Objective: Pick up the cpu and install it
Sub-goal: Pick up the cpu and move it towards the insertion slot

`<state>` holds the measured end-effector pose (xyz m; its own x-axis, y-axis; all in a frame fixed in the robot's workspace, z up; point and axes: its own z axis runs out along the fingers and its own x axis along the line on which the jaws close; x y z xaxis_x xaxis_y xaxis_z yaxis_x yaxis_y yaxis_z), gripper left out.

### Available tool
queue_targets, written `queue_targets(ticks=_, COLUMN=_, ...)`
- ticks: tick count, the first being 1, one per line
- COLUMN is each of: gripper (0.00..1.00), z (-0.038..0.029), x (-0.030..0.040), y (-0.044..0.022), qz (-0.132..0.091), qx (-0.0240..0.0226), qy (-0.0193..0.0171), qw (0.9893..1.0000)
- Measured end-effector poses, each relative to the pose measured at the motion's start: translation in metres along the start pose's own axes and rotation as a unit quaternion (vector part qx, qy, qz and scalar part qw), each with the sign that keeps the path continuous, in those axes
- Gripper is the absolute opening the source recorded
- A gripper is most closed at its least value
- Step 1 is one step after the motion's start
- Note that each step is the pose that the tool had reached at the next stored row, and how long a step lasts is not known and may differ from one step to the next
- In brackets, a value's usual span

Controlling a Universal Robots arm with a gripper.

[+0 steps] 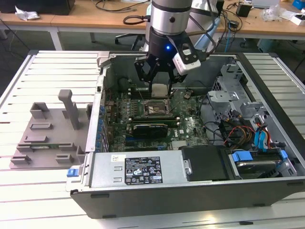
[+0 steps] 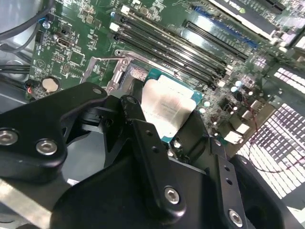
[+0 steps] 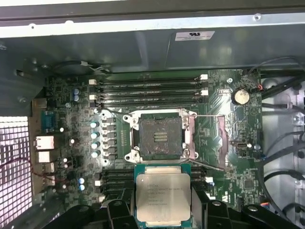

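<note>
The cpu (image 1: 159,89) is a small square chip with a silvery top plate and a pale green rim. My gripper (image 1: 159,82) is shut on the cpu and holds it flat inside the open computer case. It hangs above the motherboard, just beyond the open socket (image 1: 152,109) in the exterior view. In the first wrist view the cpu (image 3: 163,195) sits between my black fingers (image 3: 120,211), beside the empty socket (image 3: 159,138) with its load plate folded open. The second wrist view shows the cpu (image 2: 167,105) clamped by its edges, with the socket frame (image 2: 110,71) behind it.
A grey plastic fixture tray (image 1: 47,131) lies outside the case on the exterior view's left. Memory slots (image 3: 147,90) run along both sides of the socket. An expansion card (image 1: 150,128), the drive cage with cables (image 1: 248,129) and a labelled metal box (image 1: 138,169) fill the case.
</note>
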<state>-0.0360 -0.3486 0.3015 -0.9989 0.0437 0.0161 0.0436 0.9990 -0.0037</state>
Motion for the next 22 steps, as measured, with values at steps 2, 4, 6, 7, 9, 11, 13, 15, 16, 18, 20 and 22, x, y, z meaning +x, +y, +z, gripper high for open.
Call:
queue_targets(ticks=2, gripper=0.55, z=0.0040, x=-0.0007, y=0.0018, qz=0.000, qx=0.0000, qy=0.0000, qw=1.0000)
queue_targets(ticks=4, gripper=0.55, z=0.0093, x=-0.0019, y=0.0056, qz=0.000, qx=0.0003, qy=0.0000, qw=1.0000)
queue_targets(ticks=6, gripper=0.55, z=0.0133, x=-0.0025, y=0.0106, qz=0.000, qx=0.0013, qy=0.0000, qw=1.0000)
queue_targets(ticks=7, gripper=0.55, z=0.0149, x=-0.0027, y=0.0130, qz=-0.001, qx=0.0017, qy=-0.0001, qw=1.0000)
queue_targets(ticks=9, gripper=0.55, z=0.0191, x=-0.0028, y=0.0189, qz=-0.001, qx=0.0024, qy=-0.0001, qw=1.0000)
queue_targets(ticks=11, gripper=0.55, z=0.0232, x=-0.0029, y=0.0242, qz=-0.001, qx=0.0029, qy=-0.0002, qw=1.0000)
queue_targets(ticks=13, gripper=0.55, z=0.0270, x=-0.0028, y=0.0292, qz=-0.001, qx=0.0054, qy=-0.0003, qw=1.0000)
queue_targets(ticks=15, gripper=0.55, z=0.0269, x=-0.0028, y=0.0291, qz=-0.001, qx=0.0060, qy=-0.0003, qw=1.0000)
queue_targets(ticks=16, gripper=0.55, z=0.0269, x=-0.0028, y=0.0292, qz=-0.001, qx=0.0065, qy=-0.0003, qw=1.0000)
queue_targets(ticks=18, gripper=0.55, z=0.0269, x=-0.0027, y=0.0292, qz=0.000, qx=0.0065, qy=-0.0003, qw=1.0000)
queue_targets(ticks=20, gripper=0.55, z=0.0269, x=-0.0028, y=0.0292, qz=0.000, qx=0.0065, qy=-0.0003, qw=1.0000)
queue_targets(ticks=22, gripper=0.55, z=0.0269, x=-0.0028, y=0.0292, qz=0.001, qx=0.0065, qy=-0.0003, qw=1.0000)
